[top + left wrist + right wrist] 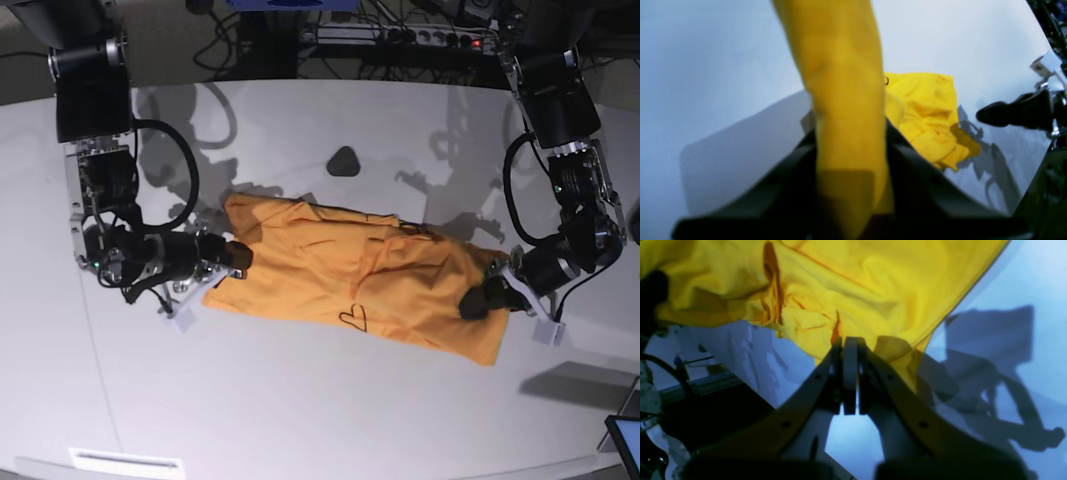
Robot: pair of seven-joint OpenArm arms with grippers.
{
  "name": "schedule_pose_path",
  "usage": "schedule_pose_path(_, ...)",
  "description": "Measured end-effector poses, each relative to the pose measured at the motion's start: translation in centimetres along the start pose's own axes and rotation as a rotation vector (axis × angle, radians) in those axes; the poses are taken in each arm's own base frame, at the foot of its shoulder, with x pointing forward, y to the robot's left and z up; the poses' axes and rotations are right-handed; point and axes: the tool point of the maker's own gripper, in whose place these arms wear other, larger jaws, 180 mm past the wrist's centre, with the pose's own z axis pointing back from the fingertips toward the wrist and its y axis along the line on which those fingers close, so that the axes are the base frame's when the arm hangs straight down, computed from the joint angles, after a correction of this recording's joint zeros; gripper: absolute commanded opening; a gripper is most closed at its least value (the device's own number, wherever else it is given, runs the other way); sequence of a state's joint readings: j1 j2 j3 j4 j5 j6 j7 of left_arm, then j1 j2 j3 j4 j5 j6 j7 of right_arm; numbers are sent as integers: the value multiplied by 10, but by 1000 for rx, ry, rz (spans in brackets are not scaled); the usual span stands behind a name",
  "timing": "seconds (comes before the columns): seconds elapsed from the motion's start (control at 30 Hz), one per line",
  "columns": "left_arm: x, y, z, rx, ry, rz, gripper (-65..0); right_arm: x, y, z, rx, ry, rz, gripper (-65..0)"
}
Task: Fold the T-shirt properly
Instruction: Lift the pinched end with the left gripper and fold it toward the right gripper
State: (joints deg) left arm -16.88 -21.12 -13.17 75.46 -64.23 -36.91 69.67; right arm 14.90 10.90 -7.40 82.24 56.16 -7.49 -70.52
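- Nearest, at 6 o'clock in the left wrist view: my left gripper (853, 186), jaws drawn narrow on a band of the T-shirt (840, 100) that runs straight up out of them toward 12 o'clock. I judge it a held edge, pulled taut so the cloth can be spread.
- Nearest in the right wrist view: my right gripper (850, 350), its fingers (850, 373) pressed fully together; yellow cloth (846, 283) meets the tips and fans out toward 12 o'clock. The pinch appears to hold a hem corner, though the contact itself is partly hidden.
- Middle ground, base view: the T-shirt (350, 280) is held stretched above the centre of the table (300, 420), the two arms at its opposite ends: right gripper (235, 258) at 9 o'clock, left gripper (480, 298) at 4 o'clock. Held this way, the garment is tensioned along its length, which I read as flattening before a fold; wrinkles and a bunched ridge remain near the middle.
- A small dark heart-shaped mark (352, 318) shows on the near edge of the cloth.
- Farther, toward 12 o'clock: a dark rounded object (343, 160) rests on the table, well apart from the shirt; I cannot tell what it is.
- Farthest: cables and equipment (400, 40) beyond the table's back edge.
- Task stage, as I judge it: early, no fold yet made.
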Motion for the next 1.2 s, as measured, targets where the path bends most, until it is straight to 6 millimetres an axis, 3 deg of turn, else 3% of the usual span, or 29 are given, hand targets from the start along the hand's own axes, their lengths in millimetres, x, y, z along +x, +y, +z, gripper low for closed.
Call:
schedule_pose_path(0.17, 7, -16, -10, -3, -21, 24, -650, -4, -1, -2, -1, 7, -5, -650)
schedule_pose_path(0.43, 19, -62, -50, -79, 19, 42, -650, -10, -6, -3, -8, 16, -14, -650)
schedule_pose_path(0.63, 24, -93, -72, -137, 55, -24, -650, -12, -33, 0, -59, -54, -42, -650)
schedule_pose_path(0.83, 4, -101, -97, -66, 137, -110, -650, 11, -60, 27, -106, -150, -79, -650)
schedule_pose_path(0.97, -5, -104, -102, -59, 153, -108, -650, 31, -79, 52, -137, -223, -110, -650)
schedule_pose_path(1.2, -22, -135, -118, -119, 234, -199, -650, 28, -78, 50, -134, -217, -114, -650)
